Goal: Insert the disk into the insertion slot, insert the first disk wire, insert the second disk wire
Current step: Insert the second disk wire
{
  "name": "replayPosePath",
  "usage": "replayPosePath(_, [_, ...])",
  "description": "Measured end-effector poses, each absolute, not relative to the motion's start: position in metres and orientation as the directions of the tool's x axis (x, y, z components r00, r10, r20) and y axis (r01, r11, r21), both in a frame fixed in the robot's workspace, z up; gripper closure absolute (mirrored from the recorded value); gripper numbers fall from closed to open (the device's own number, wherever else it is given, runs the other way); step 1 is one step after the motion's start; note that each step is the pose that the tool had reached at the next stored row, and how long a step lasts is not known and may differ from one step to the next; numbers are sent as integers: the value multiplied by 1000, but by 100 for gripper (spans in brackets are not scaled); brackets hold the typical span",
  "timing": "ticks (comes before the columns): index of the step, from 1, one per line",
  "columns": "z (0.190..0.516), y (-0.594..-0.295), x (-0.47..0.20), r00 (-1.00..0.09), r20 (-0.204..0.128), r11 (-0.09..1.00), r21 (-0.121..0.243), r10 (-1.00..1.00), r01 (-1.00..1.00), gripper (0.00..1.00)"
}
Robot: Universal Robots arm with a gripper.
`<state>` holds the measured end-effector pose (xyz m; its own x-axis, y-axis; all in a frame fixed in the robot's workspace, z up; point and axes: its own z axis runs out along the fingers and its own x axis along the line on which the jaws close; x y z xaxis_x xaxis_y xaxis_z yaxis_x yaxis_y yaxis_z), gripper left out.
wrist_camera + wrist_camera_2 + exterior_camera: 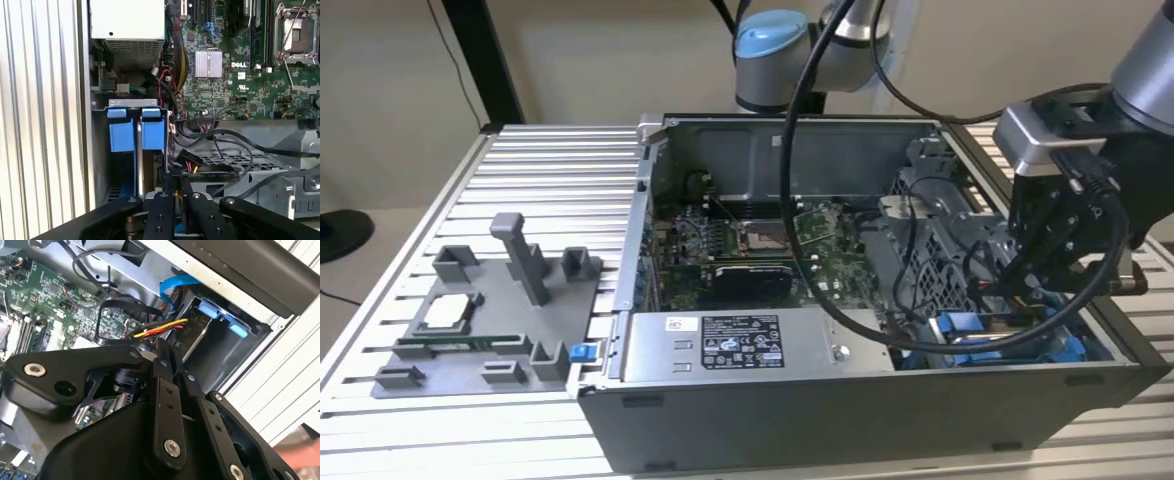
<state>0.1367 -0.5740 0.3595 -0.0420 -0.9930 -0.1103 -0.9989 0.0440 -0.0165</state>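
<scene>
the black gripper point(176, 196), fingers nearly together, hovers by the grey, blue-clipped insertion slot point(136, 132); loose black cables point(240, 137) nearby could snag it

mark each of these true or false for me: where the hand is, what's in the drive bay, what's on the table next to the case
1. The hand hangs over the end of the open computer case at the exterior view's right. True.
2. The computer case is closed with its side panel on. False: it is open and the green motherboard shows.
3. The insertion slot has bright blue clips at its mouth. True.
4. The grey fixture tray sits inside the case. False: it rests on the slatted table, at the exterior view's left of the case.
5. A yellow, red and black wire bundle runs near the hand in the second wrist view. True.
</scene>
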Motion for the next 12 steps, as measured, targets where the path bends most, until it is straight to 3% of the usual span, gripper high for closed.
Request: replayPosePath(12, [353, -579, 134, -39, -111, 43, -36, -993, -998, 100])
